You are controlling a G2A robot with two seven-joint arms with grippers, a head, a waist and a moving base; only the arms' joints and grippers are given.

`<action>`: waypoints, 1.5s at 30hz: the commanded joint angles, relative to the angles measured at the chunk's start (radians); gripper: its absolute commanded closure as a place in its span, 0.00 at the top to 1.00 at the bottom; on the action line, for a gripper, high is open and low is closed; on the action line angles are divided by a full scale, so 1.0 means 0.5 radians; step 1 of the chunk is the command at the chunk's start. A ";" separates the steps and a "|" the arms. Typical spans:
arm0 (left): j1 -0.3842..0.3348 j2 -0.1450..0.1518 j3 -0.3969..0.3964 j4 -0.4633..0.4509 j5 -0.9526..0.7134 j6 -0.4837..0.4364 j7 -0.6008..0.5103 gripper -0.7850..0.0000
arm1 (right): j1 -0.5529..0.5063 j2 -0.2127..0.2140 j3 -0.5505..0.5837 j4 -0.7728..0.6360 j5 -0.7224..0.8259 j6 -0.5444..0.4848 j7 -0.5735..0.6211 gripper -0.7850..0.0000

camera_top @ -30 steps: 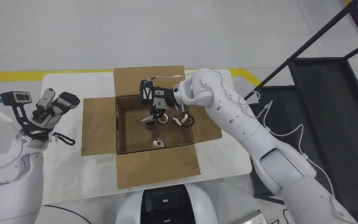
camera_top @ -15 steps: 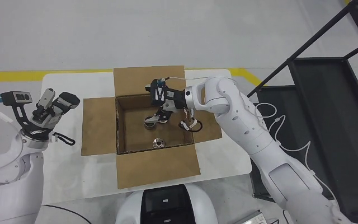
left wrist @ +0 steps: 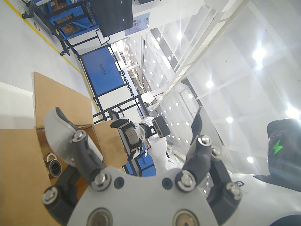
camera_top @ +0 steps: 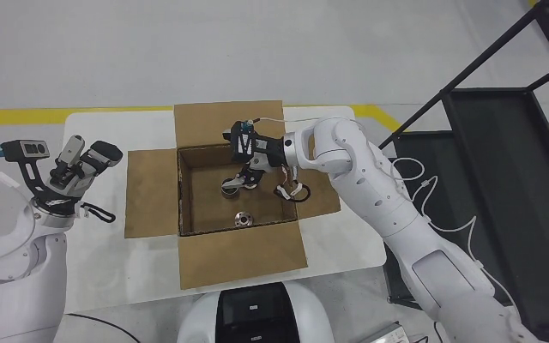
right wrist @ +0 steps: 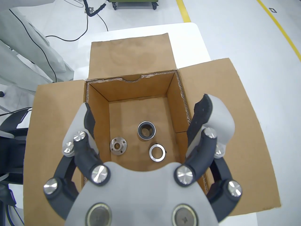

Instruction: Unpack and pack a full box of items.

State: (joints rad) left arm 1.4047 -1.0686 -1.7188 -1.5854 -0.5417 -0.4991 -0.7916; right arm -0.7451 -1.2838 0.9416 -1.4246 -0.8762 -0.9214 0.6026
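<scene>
An open cardboard box [camera_top: 230,124] stands mid-table with all its flaps folded out. My right gripper [camera_top: 243,176] hangs open just above the box's far half, nothing between its fingers. In the right wrist view the same gripper [right wrist: 145,105] looks down at the box floor [right wrist: 131,111], where a flanged metal hub [right wrist: 118,145], a dark bearing ring [right wrist: 146,130] and a silver ring [right wrist: 157,152] lie apart. The hub [camera_top: 244,219] also lies near the front wall in the top view. My left gripper [camera_top: 90,153] is held open and empty over the table's left end, fingers [left wrist: 61,123] pointing upward.
The box sits on a white table [camera_top: 103,249]. A black cable loop [camera_top: 99,213] lies by the left arm. A dark metal rack [camera_top: 485,120] stands to the right of the table. The near box flap [camera_top: 240,253] reaches toward the table's front edge.
A second ago the right gripper was slightly farther left over the box; it shifted right and has held still for the last half second. The left arm has not moved.
</scene>
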 commanded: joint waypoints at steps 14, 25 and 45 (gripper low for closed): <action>0.000 0.000 0.000 0.000 0.000 0.000 0.000 1.00 | -0.001 0.000 0.000 -0.001 0.000 0.000 0.000 1.00; 0.000 0.000 0.000 0.000 0.000 0.000 0.000 1.00 | -0.001 0.000 0.000 -0.001 0.000 0.000 0.000 1.00; -0.038 0.101 -0.195 0.230 0.430 0.172 -0.647 1.00 | -0.739 0.225 0.684 -0.269 1.315 0.391 0.402 1.00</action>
State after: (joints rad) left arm 1.3888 -1.0200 -1.8184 -1.4817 -0.3175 -0.4309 -1.0890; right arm -1.0944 -1.1772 1.2676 -1.5529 -0.2492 -0.7359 0.7705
